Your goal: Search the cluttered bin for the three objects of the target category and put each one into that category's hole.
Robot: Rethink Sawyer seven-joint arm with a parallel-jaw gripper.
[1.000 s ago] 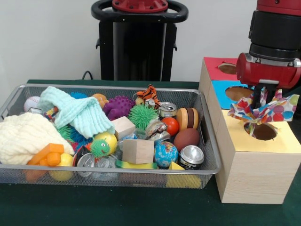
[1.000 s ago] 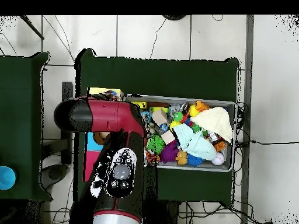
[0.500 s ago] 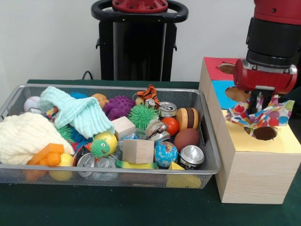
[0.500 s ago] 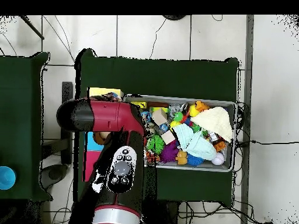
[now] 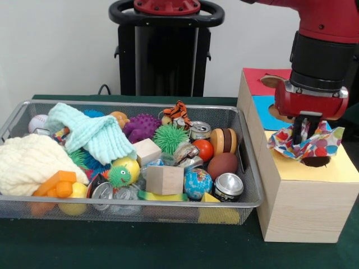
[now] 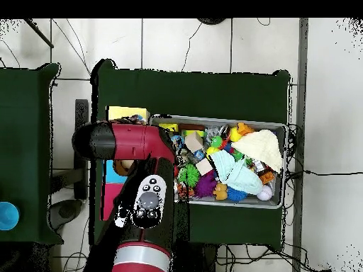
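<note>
A polka-dot cloth is bunched over the dark hole in the yellow top of the wooden box. My gripper comes straight down into the cloth's middle, shut on it, and the cloth's edges spread over the hole's rim. In the wire bin lie a mint knit cloth and a cream knit cloth at the left. In the overhead view my arm covers the gripper and the cloth; the box's yellow end and parts of its blue and red sections show.
The bin also holds wooden blocks, cans, balls, spiky toys and a tiger figure. The box's blue and red sections, each with a hole, lie behind the yellow one.
My gripper has come down toward the yellow section with the polka-dot cloth, which now sits lower and flatter over the hole. Nothing in the bin has moved.
</note>
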